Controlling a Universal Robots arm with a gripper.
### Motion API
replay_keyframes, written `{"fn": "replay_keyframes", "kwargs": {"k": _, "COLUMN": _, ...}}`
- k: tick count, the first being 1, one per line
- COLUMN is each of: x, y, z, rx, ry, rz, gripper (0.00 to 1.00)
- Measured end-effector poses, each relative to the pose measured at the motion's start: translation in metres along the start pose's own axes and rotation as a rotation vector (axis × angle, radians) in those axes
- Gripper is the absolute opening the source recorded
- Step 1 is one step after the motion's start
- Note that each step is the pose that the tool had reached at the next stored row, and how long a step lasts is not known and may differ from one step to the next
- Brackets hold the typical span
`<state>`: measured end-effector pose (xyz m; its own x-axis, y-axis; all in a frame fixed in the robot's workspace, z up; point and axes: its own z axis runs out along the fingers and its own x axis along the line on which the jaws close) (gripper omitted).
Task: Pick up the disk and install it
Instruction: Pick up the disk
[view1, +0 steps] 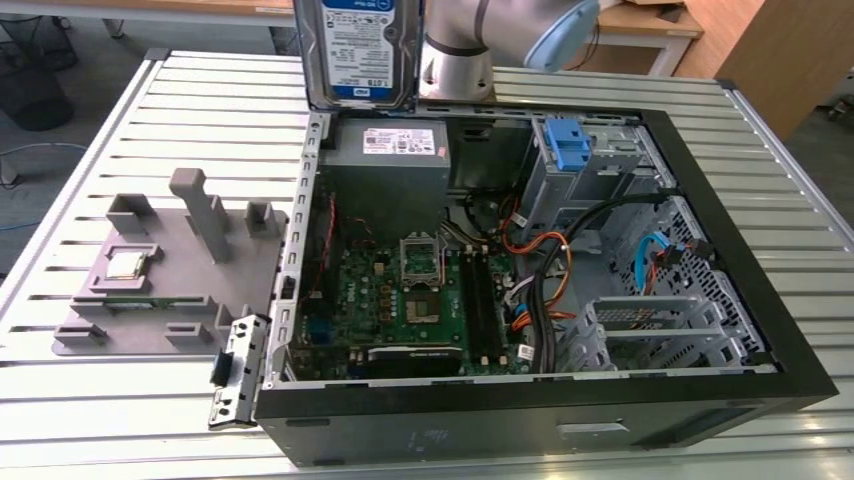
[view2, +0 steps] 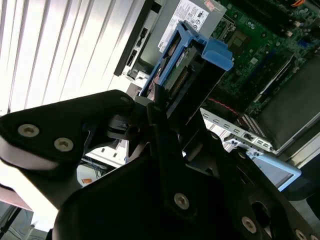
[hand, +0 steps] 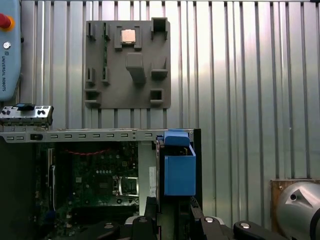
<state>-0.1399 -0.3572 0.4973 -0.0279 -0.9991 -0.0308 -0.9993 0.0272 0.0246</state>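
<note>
Blue-and-white-labelled disk (view1: 358, 48) in hand (view2: 175, 107)

The disk (view1: 358, 48) carries a white paper label within a smooth blue plastic bracket (hand: 179, 170); the table (view1: 214, 95) is ribbed pale metal, the holder (view1: 174, 300) matt grey plastic.

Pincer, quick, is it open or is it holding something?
Pincer: closed on the disk, holding it up in the air.
</note>
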Motion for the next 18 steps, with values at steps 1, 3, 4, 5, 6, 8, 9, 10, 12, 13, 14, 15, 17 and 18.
{"fn": "replay_keyframes", "kwargs": {"k": 1, "x": 0.0, "y": -0.002, "z": 0.0, "rx": 0.0001, "ry": -0.0001, "rz": 0.0, "gripper": 0.35}}
{"fn": "replay_keyframes", "kwargs": {"k": 3, "x": -0.0002, "y": -0.0064, "z": 0.0, "rx": 0.0, "ry": -0.0001, "rz": 0.0, "gripper": 0.35}}
{"fn": "replay_keyframes", "kwargs": {"k": 4, "x": -0.0003, "y": -0.0085, "z": -0.0001, "rx": 0.0, "ry": -0.0001, "rz": 0.0, "gripper": 0.35}}
{"fn": "replay_keyframes", "kwargs": {"k": 5, "x": -0.0003, "y": -0.0108, "z": -0.0001, "rx": 0.0001, "ry": -0.0001, "rz": 0.0, "gripper": 0.35}}
{"fn": "replay_keyframes", "kwargs": {"k": 6, "x": -0.0004, "y": -0.0133, "z": -0.0001, "rx": 0.0001, "ry": -0.0001, "rz": 0.0, "gripper": 0.35}}
{"fn": "replay_keyframes", "kwargs": {"k": 8, "x": -0.0006, "y": -0.0181, "z": -0.0001, "rx": 0.0001, "ry": -0.0001, "rz": 0.0, "gripper": 0.35}}
{"fn": "replay_keyframes", "kwargs": {"k": 9, "x": -0.0008, "y": -0.0207, "z": -0.0002, "rx": 0.0001, "ry": -0.0001, "rz": 0.0, "gripper": 0.35}}
{"fn": "replay_keyframes", "kwargs": {"k": 10, "x": -0.0009, "y": -0.0234, "z": -0.0002, "rx": 0.0, "ry": -0.0001, "rz": 0.0, "gripper": 0.35}}
{"fn": "replay_keyframes", "kwargs": {"k": 12, "x": -0.0011, "y": -0.03, "z": -0.0002, "rx": 0.0001, "ry": -0.0002, "rz": 0.0, "gripper": 0.35}}
{"fn": "replay_keyframes", "kwargs": {"k": 13, "x": -0.0012, "y": -0.0334, "z": -0.0003, "rx": 0.0001, "ry": -0.0001, "rz": 0.0, "gripper": 0.35}}
{"fn": "replay_keyframes", "kwargs": {"k": 14, "x": -0.0013, "y": -0.0367, "z": -0.0004, "rx": 0.0, "ry": -0.0001, "rz": 0.0, "gripper": 0.35}}
{"fn": "replay_keyframes", "kwargs": {"k": 15, "x": -0.0014, "y": -0.04, "z": -0.0004, "rx": 0.0001, "ry": -0.0001, "rz": 0.0, "gripper": 0.35}}
{"fn": "replay_keyframes", "kwargs": {"k": 17, "x": -0.0016, "y": -0.0465, "z": -0.0005, "rx": 0.0, "ry": -0.0001, "rz": 0.0, "gripper": 0.35}}
{"fn": "replay_keyframes", "kwargs": {"k": 18, "x": -0.0017, "y": -0.05, "z": -0.0005, "rx": 0.0001, "ry": -0.0001, "rz": 0.0, "gripper": 0.35}}
